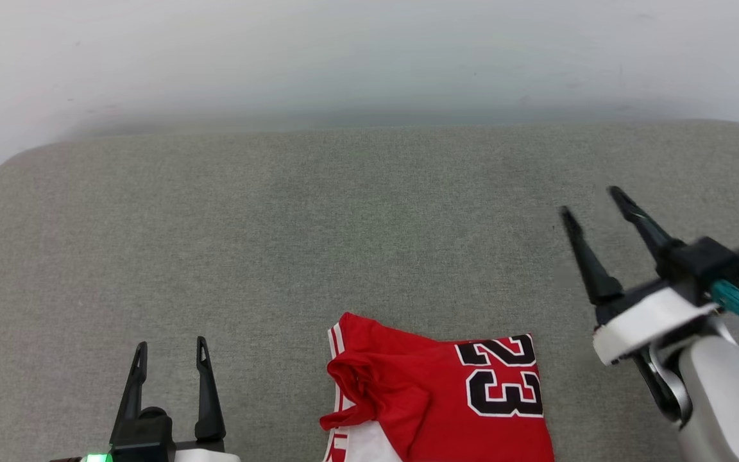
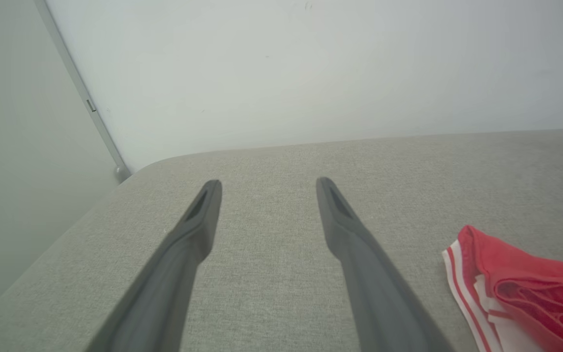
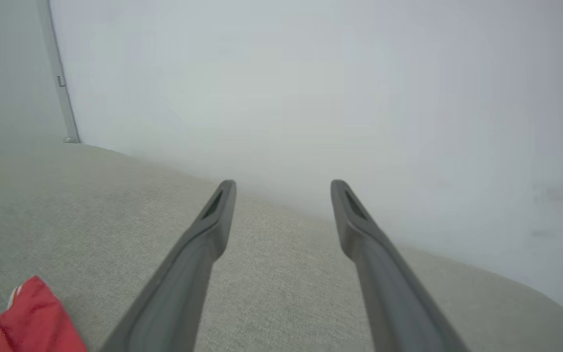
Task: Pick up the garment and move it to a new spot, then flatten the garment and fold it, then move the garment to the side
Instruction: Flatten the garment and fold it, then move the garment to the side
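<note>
Left pincer and right pincer both stood apart, empty; shirt lay folded (one edge bunched), so a one-sided drag aside might undo the fold.

Grey cushion lies open beyond the garment, to the wall.

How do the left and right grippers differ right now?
The left gripper sits near, fingers straight up the head view; the right gripper reaches farther out, fingers tilted leftward. The left gripper is left of the garment, the right gripper right of it. Both are open and empty.
</note>
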Available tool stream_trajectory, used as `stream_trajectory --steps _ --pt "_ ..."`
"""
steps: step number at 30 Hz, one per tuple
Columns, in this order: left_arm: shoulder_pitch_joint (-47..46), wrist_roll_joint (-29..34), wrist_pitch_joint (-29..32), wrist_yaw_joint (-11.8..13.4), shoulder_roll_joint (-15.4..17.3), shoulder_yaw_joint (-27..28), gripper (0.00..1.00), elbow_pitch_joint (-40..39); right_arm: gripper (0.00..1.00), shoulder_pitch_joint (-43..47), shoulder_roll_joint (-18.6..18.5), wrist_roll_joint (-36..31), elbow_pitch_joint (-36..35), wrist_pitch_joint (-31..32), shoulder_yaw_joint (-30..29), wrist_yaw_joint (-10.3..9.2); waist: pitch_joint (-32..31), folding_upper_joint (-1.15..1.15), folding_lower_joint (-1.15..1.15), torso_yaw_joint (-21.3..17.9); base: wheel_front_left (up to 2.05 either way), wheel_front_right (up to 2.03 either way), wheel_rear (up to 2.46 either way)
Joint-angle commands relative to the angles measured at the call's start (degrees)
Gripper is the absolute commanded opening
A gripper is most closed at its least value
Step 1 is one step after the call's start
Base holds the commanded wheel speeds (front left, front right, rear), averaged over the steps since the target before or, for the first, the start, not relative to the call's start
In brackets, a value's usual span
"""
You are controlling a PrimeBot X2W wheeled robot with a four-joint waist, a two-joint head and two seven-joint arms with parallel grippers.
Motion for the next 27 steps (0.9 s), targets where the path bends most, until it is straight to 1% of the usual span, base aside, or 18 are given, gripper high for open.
stream_trajectory --steps 1,3,6,7,10,13,19,27 --pt "0.4 0.0 -0.1 -0.1 0.1 0.0 1.0 -0.2 1.0 4.1 2.8 -1.3 -2.0 -0.4 -5.4 -0.04 -0.2 0.0 0.0 -0.1 0.0 0.0 0.0" --pt "0.3 0.0 -0.1 -0.3 0.1 0.0 1.0 -0.3 1.0 7.5 5.0 -4.0 -6.6 -0.5 -10.0 -0.03 -0.2 0.0 0.0 -0.2 0.0 0.0 0.0" --pt "0.4 -0.1 -0.1 -0.7 0.1 0.1 1.0 -0.3 1.0 13.9 7.9 -7.2 -13.3 -0.4 -14.9 -0.03 -0.3 0.0 0.0 -0.2 0.0 0.0 0.0" --pt "0.4 -0.1 -0.1 -0.7 0.1 0.1 1.0 -0.3 1.0 13.9 7.9 -7.2 -13.3 -0.4 -14.9 -0.03 -0.3 0.0 0.0 -0.2 0.0 0.0 0.0" --pt "0.6 -0.2 -0.1 -0.9 0.0 0.1 1.0 -0.2 1.0 19.2 10.6 -8.5 -18.6 -0.4 -18.8 -0.03 -0.4 0.0 0.0 -0.1 0.0 0.0 0.0" --pt "0.9 -0.4 -0.1 -1.3 -0.1 0.2 1.0 -0.2 1.0 23.8 12.4 -8.9 -22.0 -0.4 -20.9 -0.03 -0.5 0.0 0.0 0.0 0.0 0.0 0.0" --pt "1.9 -1.0 -0.1 -2.9 -0.2 0.3 1.0 -0.2 1.0 30.9 14.5 -8.0 -25.1 -0.4 -22.9 -0.03 -1.1 0.0 0.0 0.0 0.0 0.0 0.0" --pt "3.0 -1.1 -0.1 -4.6 -0.6 1.0 1.0 0.2 1.0 35.5 15.4 -7.4 -25.3 -0.4 -24.1 -0.03 -2.1 0.0 0.0 0.2 0.0 0.0 0.0"
